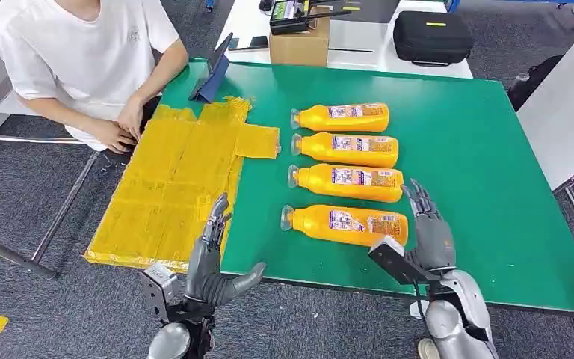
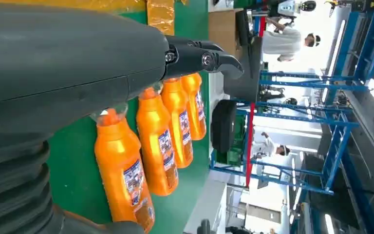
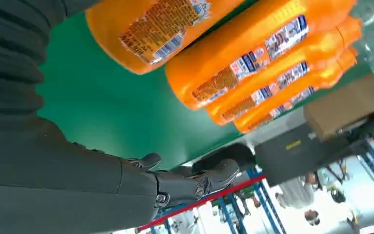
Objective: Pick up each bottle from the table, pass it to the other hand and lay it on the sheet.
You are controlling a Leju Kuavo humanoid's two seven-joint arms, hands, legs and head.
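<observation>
1. Four orange bottles lie on their sides in a row on the green table (image 1: 478, 149), caps pointing left toward the yellow sheet (image 1: 164, 194). Laid flat they cannot roll off or topple, and each body is open to a grasp from the right.
2. The nearest bottle (image 1: 344, 224) lies just beside the right hand (image 1: 427, 228), not touching it. It is judged the first to be picked, as it is closest to the near edge.
3. The right hand is released, fingers straight and apart, holding nothing. It stands at the bottle's base end, probably placed to close round the body.
4. The left hand (image 1: 213, 258) is likewise released and empty, thumb spread wide. It hovers over the near right edge of the sheet, apparently where it can receive a bottle passed across.
5. The sheet bears no bottles; the task is judged not yet begun.
6. A person (image 1: 82, 52) sits at the far left, hands together at his lap, just off the sheet's left edge.
</observation>
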